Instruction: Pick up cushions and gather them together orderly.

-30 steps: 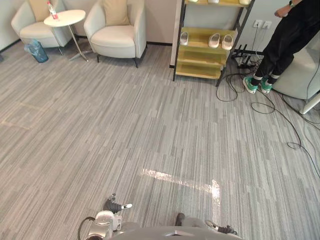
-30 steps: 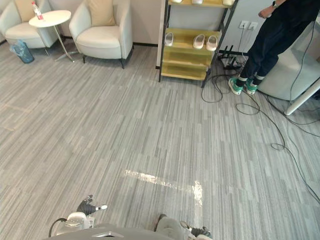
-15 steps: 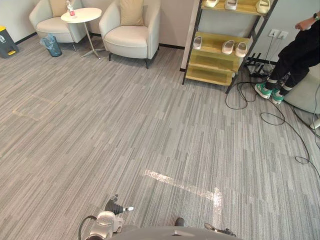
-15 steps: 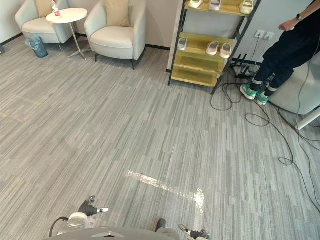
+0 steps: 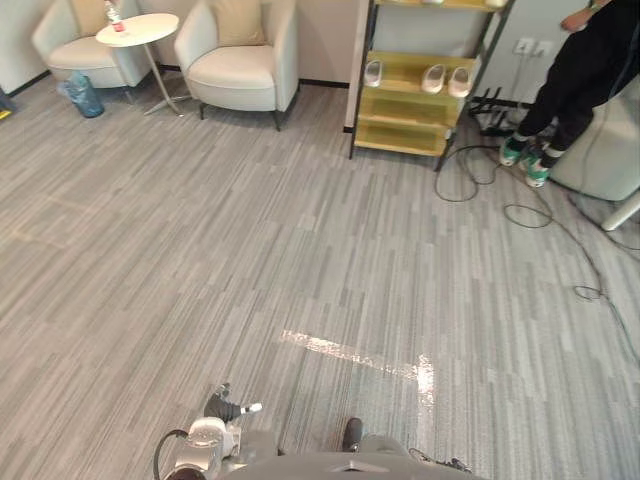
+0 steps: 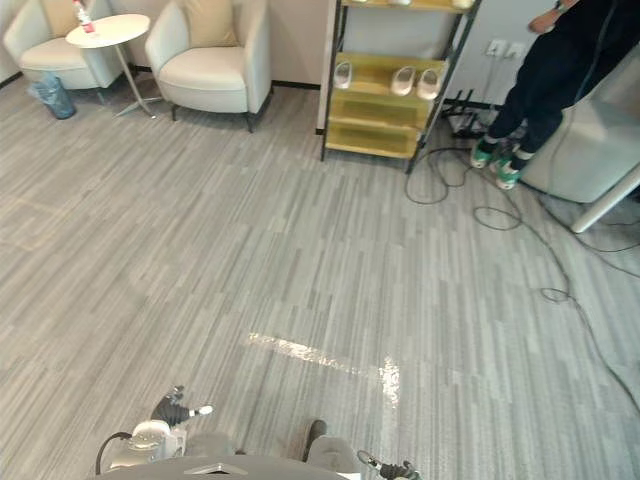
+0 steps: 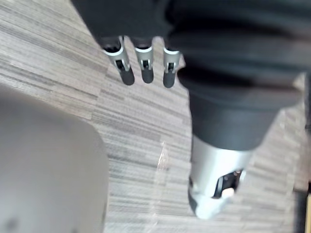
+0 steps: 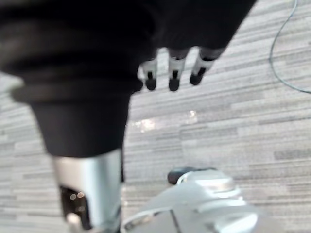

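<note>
Left hand: the left hand hangs low at the robot's side above bare carpet, its fingers hanging loose and spread a little, nothing between them; in the head view it shows at the lower edge.
Right hand: the right hand likewise hangs over the carpet with fingers relaxed and apart, holding nothing.
Cushions: two tan cushions sit far across the room, one upright against the back of the near armchair as cushion, the other on the far armchair as second cushion. They rest on separate seats, so by these views they are not gathered together.
Between them: a small round side table with a bottle on it stands between the two chairs; a bin stands by the far chair.
Other surroundings: a shoe rack with pale slippers stands to the right of the chairs, a person beside it, with loose cables on the floor there.
Judgement: both hands are far out of reach of either cushion, so closing the distance looks like the work at hand. Keep left of the cables and person, and approach the near armchair square-on.
Care: steer clear of the side table so the bottle is not knocked.
</note>
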Available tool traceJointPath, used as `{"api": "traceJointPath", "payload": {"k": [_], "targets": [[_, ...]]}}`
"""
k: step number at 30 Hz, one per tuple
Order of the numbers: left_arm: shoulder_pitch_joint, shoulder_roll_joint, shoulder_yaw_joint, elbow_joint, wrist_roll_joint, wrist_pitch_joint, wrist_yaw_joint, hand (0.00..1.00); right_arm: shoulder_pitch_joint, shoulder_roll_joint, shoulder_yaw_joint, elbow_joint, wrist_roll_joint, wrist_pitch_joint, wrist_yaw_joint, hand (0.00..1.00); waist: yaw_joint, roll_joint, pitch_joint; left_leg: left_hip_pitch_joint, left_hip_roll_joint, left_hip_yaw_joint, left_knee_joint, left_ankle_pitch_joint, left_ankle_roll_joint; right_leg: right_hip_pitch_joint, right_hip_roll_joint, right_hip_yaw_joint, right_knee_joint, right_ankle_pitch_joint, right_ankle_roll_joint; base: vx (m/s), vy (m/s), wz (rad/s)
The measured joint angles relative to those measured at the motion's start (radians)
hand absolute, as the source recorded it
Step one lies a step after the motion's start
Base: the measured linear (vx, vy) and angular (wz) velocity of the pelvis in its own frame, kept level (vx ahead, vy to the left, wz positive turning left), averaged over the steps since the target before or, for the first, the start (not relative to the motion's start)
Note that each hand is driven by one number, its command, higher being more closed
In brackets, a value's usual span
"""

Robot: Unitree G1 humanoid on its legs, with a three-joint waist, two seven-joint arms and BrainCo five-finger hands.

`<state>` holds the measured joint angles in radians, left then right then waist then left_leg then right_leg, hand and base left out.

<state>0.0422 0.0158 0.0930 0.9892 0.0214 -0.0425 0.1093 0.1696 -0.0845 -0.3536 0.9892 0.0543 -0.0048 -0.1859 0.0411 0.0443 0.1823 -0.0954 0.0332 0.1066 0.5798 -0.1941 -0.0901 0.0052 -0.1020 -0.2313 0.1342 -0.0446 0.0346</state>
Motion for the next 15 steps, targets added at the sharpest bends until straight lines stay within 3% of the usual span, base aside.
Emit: {"api": "traceJointPath", "payload": {"k": [2, 5, 6, 7, 10, 15], "targets": [[0.002, -0.028, 0.035, -0.002, -0.005, -0.002, 0.011, 0.0, 0.003, -0.004, 0.001, -0.036, 0.0, 0.0, 0.0, 0.0, 0.003, 0.03, 0.004, -0.041, 0.014, -0.004, -0.034, -0.025, 0.009, 0.001, 0.0, 0.019, 0.002, -0.005, 0.009, 0.02, 0.08, -0.27], [0.012, -0.04, 0.067, -0.018, -0.02, -0.002, 0.015, 0.0, 0.013, -0.014, 0.031, -0.058, -0.002, 0.0, -0.002, 0.0, 0.018, 0.037, -0.001, -0.031, 0.018, -0.079, -0.208, -0.016, -0.004, -0.025, 0.008, 0.061, 0.043, -0.021, 0.033, 0.04, 0.176, -0.51], [0.018, -0.048, 0.075, -0.017, -0.02, -0.002, 0.016, 0.0, 0.023, -0.02, 0.038, -0.072, -0.002, 0.0, -0.002, 0.0, 0.018, 0.052, -0.008, -0.025, 0.033, -0.103, -0.26, -0.007, -0.008, -0.034, 0.028, 0.073, 0.054, -0.026, 0.041, 0.09, 0.226, -0.51], [0.021, -0.059, 0.096, -0.018, -0.033, -0.004, 0.016, 0.0, 0.021, -0.019, 0.037, -0.068, -0.003, 0.004, -0.002, 0.0, 0.021, 0.058, -0.016, -0.02, 0.026, -0.099, -0.264, 0.031, 0.019, -0.025, 0.035, 0.106, 0.048, -0.024, 0.044, 0.14, 0.214, -0.59], [0.03, -0.032, 0.103, -0.017, -0.037, -0.003, 0.016, 0.0, 0.036, 0.018, 0.037, -0.067, -0.004, 0.008, -0.005, 0.0, 0.015, -0.001, -0.034, 0.041, -0.013, -0.068, -0.335, 0.029, 0.025, 0.001, 0.002, 0.141, 0.027, -0.017, 0.048, 0.19, 0.206, -0.26], [0.043, -0.03, 0.101, -0.013, -0.035, -0.001, 0.015, 0.0, 0.047, 0.028, 0.035, -0.048, -0.014, 0.008, -0.006, 0.0, 0.018, -0.017, -0.076, 0.118, -0.033, -0.035, -0.401, 0.06, 0.07, 0.041, -0.012, 0.163, -0.003, -0.035, 0.067, 0.2, 0.075, -0.11]]}}
